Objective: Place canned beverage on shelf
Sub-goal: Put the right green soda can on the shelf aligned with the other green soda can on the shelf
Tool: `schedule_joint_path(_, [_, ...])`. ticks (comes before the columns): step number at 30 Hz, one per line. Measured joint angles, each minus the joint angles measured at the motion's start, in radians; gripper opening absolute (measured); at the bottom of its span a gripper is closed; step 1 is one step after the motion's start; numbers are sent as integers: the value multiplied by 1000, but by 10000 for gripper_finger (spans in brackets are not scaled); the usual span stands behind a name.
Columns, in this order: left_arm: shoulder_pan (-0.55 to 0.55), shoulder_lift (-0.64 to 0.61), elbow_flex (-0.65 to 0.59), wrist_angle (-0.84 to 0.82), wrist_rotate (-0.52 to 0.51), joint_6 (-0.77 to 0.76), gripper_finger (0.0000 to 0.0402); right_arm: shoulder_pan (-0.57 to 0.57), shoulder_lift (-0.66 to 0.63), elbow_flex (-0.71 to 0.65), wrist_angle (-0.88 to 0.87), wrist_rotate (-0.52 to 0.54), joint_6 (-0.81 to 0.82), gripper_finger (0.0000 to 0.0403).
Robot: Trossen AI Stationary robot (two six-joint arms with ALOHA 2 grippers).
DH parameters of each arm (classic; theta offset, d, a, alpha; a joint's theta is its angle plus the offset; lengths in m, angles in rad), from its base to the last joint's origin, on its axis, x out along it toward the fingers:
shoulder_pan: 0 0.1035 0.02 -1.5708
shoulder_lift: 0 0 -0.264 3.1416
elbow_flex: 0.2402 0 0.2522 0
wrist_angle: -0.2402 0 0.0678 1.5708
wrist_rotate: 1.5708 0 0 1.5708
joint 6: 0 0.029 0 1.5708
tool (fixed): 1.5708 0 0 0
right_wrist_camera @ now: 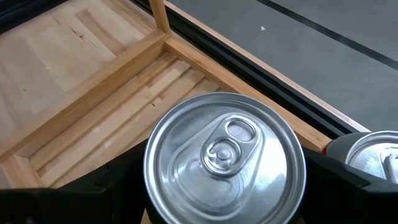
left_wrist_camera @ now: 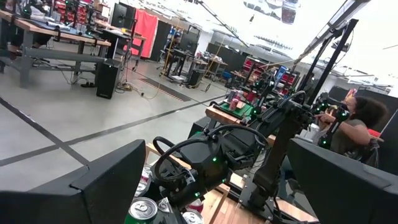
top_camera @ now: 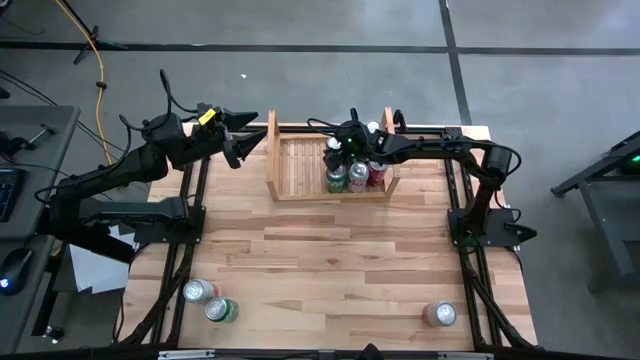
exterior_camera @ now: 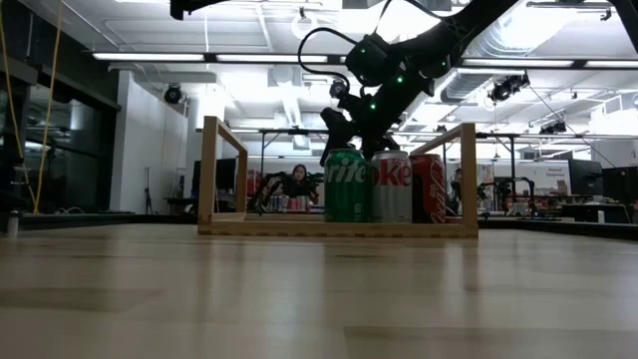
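The shelf (top_camera: 300, 165), a low pale wooden rack, stands at the table's far middle. A green can (exterior_camera: 347, 187), a silver one (exterior_camera: 392, 189) and a red one (exterior_camera: 429, 189) stand in a row at its right end. My right gripper (top_camera: 336, 152) reaches in from the right behind that row and is open around another can, whose silver top (right_wrist_camera: 225, 163) fills the right wrist view. In the low view the green can hides this can. My left gripper (top_camera: 238, 140) hangs open and level in the air just left of the shelf, touching nothing. My right gripper has one dark finger (right_wrist_camera: 127, 180) on each side of the can's upper wall (right_wrist_camera: 152, 186), not yet pinching the can across its width. The fingers slant down from the table's right. The can stands upright over the slats near the far rail. Whether its base rests on them is hidden.
One more can top (right_wrist_camera: 373, 155) shows close beside the can between my right fingers, toward the far rail. The shelf's left half (right_wrist_camera: 93, 106) is bare slats. Three loose cans (top_camera: 200, 291), (top_camera: 222, 310), (top_camera: 440, 315) stand near the table's near edge. A person (exterior_camera: 296, 182) sits beyond the table.
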State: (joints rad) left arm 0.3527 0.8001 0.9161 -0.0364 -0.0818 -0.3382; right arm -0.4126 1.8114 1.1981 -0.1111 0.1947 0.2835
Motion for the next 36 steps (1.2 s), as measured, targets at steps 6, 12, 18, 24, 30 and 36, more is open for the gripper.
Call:
schedule_joint_path(6, [0,0,0,0,0,0,383,0,0,0,-4,0,0,311])
schedule_joint_path(12, [0,0,0,0,0,0,383,0,0,-1,-8,-1,1,311])
schedule_joint_path(18, [0,0,0,0,0,0,383,0,1,-2,-8,-1,4,311])
schedule_joint_path(24, [0,0,0,0,0,1,383,0,1,-3,-9,-2,4,311])
schedule_joint_path(30, [0,0,0,0,0,18,383,0,2,-3,-16,-3,4,311])
schedule_joint_path(36, [0,0,0,0,0,26,383,0,2,-3,-17,-3,7,322])
